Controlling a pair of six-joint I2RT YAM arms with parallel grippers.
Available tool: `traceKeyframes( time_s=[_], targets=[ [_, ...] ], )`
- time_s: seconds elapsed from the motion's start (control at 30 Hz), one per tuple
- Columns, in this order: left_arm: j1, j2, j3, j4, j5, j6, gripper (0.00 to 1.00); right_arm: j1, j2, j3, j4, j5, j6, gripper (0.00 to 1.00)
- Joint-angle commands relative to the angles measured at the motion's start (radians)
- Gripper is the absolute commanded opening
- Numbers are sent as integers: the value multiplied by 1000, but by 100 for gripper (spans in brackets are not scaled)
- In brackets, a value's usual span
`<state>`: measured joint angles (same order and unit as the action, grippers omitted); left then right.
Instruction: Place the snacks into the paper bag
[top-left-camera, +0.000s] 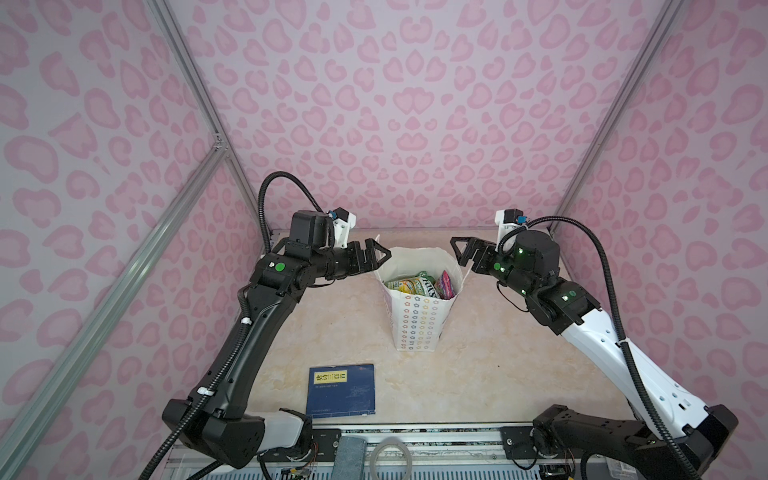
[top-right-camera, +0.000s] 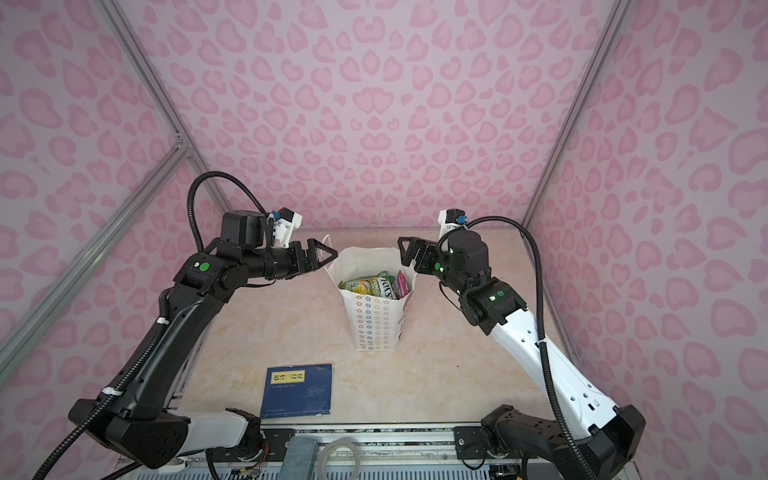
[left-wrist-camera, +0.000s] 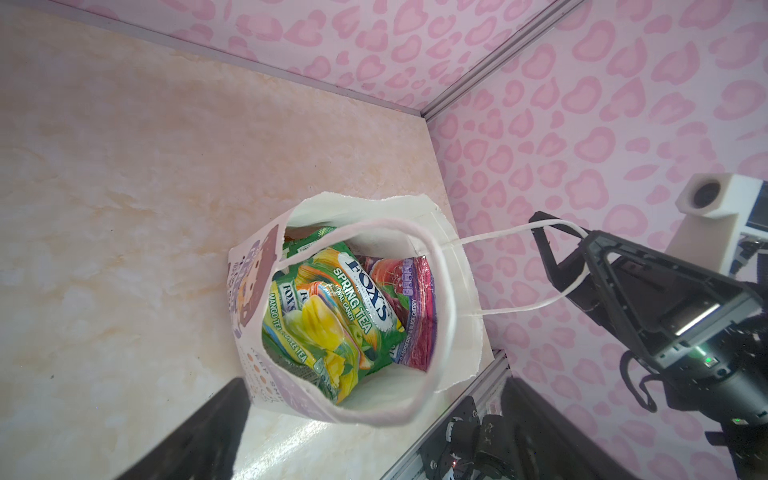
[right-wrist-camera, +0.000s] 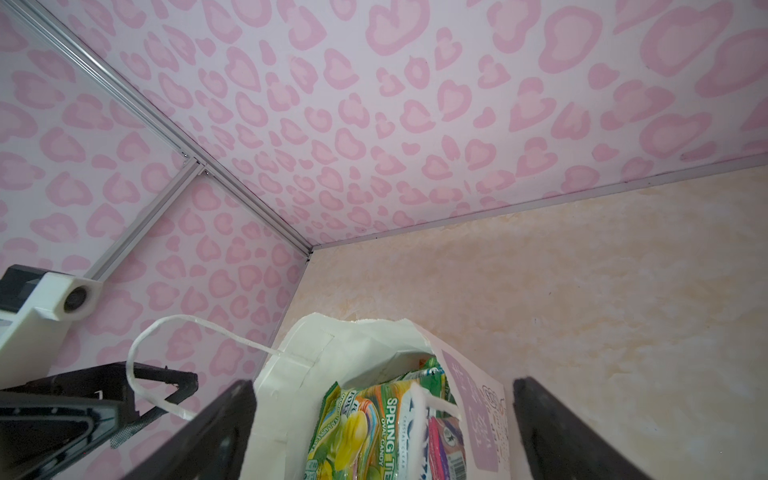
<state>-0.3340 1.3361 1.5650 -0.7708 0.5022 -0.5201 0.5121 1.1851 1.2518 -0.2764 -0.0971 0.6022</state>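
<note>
On the tabletop (top-left-camera: 311, 332), the paper bag (top-left-camera: 417, 324) stands upright w/ FOX'S candy packets (top-left-camera: 409, 286) inside. Left hand (top-left-camera: 376, 255) & right hand (top-left-camera: 461, 251) gape empty at its rim. I'd withdraw slowly: the cord handle (right-wrist-camera: 129, 365) near the left fingertip may snag.

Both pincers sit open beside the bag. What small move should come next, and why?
Probably ease the left pincer and right pincer back from the paper bag: the snacks lie inside, and the table shows only the blue book. Go slowly; a cord handle looks draped over the right pincer.
</note>
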Motion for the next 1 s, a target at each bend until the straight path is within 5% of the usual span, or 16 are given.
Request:
traceKeyframes(
  time_s=[0.0, 0.37, 0.5, 0.63, 0.97],
  targets=[
    [19, -29, -23, -1, 27, 22, 97, -1, -16, -3, -8, 26, -29, 98],
    [113, -183, -148, 42, 107, 12, 97, -2, -144, 7, -125, 110, -135, 98],
    [134, -280, -205, 71, 53, -9, 97, -21, -217, -3, -178, 174, -164, 98],
    [141, -394, -273, 86, -128, -28, 97, -91, -292, -41, -211, 224, -168, 98],
    [142, -635, -486, 157, -691, -66, 97, -429, -351, -183, -220, 120, -103, 98]
  ],
)
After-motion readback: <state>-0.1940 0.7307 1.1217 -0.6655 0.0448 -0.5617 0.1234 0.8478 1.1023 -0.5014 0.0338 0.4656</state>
